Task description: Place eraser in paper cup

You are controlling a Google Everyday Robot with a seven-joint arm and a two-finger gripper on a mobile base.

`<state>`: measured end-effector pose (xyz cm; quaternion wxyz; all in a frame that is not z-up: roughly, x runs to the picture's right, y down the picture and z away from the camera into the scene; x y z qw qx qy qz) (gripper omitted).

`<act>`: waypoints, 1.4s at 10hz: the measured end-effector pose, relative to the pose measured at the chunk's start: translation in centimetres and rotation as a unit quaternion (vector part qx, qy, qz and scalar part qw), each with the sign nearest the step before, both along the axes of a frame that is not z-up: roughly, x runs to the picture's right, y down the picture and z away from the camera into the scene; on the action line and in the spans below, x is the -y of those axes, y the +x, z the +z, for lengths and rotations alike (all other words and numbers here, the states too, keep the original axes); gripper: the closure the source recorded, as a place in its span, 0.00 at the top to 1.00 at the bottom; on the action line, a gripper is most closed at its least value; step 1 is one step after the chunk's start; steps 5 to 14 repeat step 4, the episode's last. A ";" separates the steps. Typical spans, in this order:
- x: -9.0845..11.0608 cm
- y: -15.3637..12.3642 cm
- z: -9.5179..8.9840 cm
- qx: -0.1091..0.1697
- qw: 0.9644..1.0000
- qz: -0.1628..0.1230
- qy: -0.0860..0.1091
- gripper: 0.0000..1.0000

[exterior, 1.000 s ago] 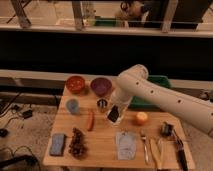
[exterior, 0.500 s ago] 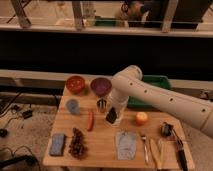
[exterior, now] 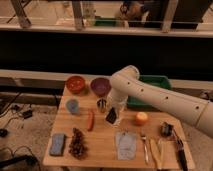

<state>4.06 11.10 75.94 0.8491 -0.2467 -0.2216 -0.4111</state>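
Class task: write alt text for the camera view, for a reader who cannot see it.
A white robot arm reaches over a wooden table, its gripper at a flat black eraser near the middle. Around it lie an orange bowl, purple bowl, light blue cup, carrot, orange fruit and blue-grey sponge.

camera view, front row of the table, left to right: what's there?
Blue-grey sponge → dark grape bunch → pale cloth → fork → dark-handled tool. The claw hangs further back, above the table's middle, with the black eraser at its tip.
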 end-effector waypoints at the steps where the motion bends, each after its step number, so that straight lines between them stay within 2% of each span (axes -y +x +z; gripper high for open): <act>1: -0.1 0.2 0.2 -0.004 1.000 -0.001 -0.002 0.06; 4: 0.0 0.7 0.6 -0.013 1.000 -0.005 -0.005 0.06; 14: 0.0 0.7 0.6 -0.013 1.000 -0.005 -0.005 0.06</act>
